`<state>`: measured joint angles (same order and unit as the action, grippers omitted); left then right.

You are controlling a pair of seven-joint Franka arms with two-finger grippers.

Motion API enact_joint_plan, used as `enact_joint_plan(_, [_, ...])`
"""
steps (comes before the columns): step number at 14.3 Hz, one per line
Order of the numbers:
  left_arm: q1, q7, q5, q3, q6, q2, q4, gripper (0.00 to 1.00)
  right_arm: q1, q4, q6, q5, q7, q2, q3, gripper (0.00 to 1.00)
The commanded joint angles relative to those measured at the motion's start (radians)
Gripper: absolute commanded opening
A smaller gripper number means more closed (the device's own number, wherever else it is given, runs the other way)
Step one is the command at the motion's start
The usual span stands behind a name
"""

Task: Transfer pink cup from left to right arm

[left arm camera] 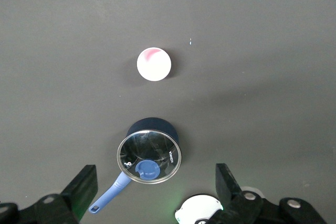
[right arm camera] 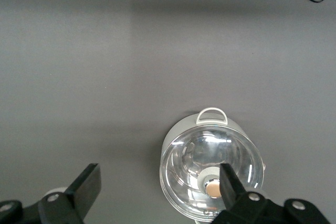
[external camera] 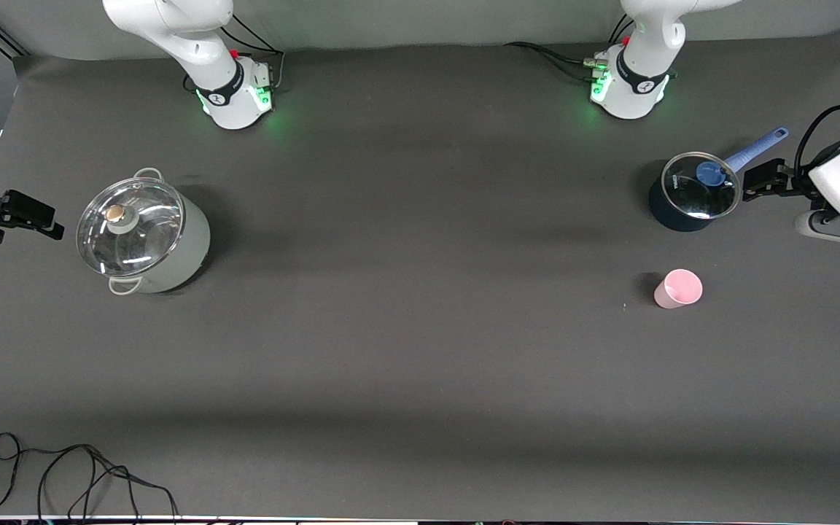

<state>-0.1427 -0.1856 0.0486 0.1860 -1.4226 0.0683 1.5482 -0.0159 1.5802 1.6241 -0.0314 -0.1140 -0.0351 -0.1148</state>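
Note:
The pink cup [external camera: 678, 289] stands upright on the dark table toward the left arm's end, nearer to the front camera than the blue saucepan. From above, the left wrist view shows the cup's [left arm camera: 154, 64] open mouth. My left gripper [external camera: 749, 182] hangs open and empty high over the left arm's end of the table, by the saucepan's handle and well apart from the cup. Its black fingers [left arm camera: 84, 184] stand wide. My right gripper [external camera: 41, 217] waits open and empty high over the right arm's end, beside the large pot; its fingers [right arm camera: 89, 184] are wide too.
A dark blue saucepan [external camera: 690, 193] with a glass lid and a blue handle stands near the left arm's base. A large pale pot [external camera: 144, 232] with a glass lid sits toward the right arm's end. A loose black cable [external camera: 77, 474] lies at the near edge.

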Motion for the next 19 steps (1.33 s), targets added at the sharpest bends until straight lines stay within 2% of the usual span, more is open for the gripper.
enact_joint_plan(1, [-0.001, -0.002, -0.001, 0.000, 0.011, 0.001, -0.008, 1.00, -0.001, -0.019, -0.006, 0.005, -0.022, -0.008, -0.003, 1.00])
enact_joint_plan(13, [-0.035, -0.027, -0.001, -0.002, 0.014, 0.007, -0.005, 1.00, -0.001, -0.020, -0.004, 0.004, -0.022, -0.011, -0.003, 1.00])
enact_joint_plan(14, [-0.058, -0.078, -0.004, 0.000, 0.014, 0.011, -0.005, 1.00, -0.003, -0.022, -0.004, 0.004, -0.022, -0.011, -0.002, 1.00])
enact_joint_plan(17, [-0.155, -0.464, -0.062, 0.000, -0.056, 0.060, -0.005, 0.98, -0.003, -0.022, -0.004, 0.004, -0.024, -0.002, -0.002, 1.00])
enact_joint_plan(19, [-0.199, -0.643, -0.102, 0.000, -0.087, 0.100, -0.005, 0.99, -0.004, -0.020, -0.006, 0.005, -0.024, -0.002, -0.002, 1.00])
